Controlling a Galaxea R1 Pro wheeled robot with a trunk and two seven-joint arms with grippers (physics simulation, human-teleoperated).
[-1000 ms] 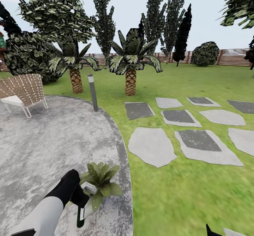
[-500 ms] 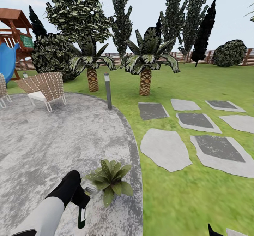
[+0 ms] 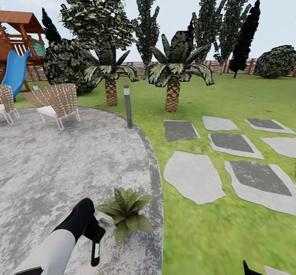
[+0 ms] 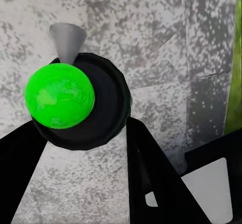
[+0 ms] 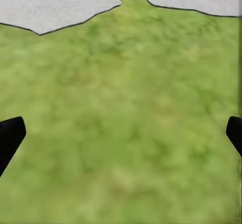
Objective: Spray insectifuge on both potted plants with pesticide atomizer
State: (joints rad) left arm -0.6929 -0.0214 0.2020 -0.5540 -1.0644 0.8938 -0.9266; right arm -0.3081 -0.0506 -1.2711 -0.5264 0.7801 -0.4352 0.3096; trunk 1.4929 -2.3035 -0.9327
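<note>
Pesticide atomizer (image 3: 95, 248): dark bottle, green mark low on the body, pale grey-white spray head; from the left wrist, a bright green disc on black between the black fingers (image 4: 20, 153). Potted plant (image 3: 125, 213): speckled green leaves. Patio (image 3: 49, 164): mottled grey-white. Lawn (image 5: 126, 123): blotchy yellow-green between the right fingers. Stepping slabs (image 3: 193, 176): light and dark grey. Slide (image 3: 15, 71): blue.
</note>
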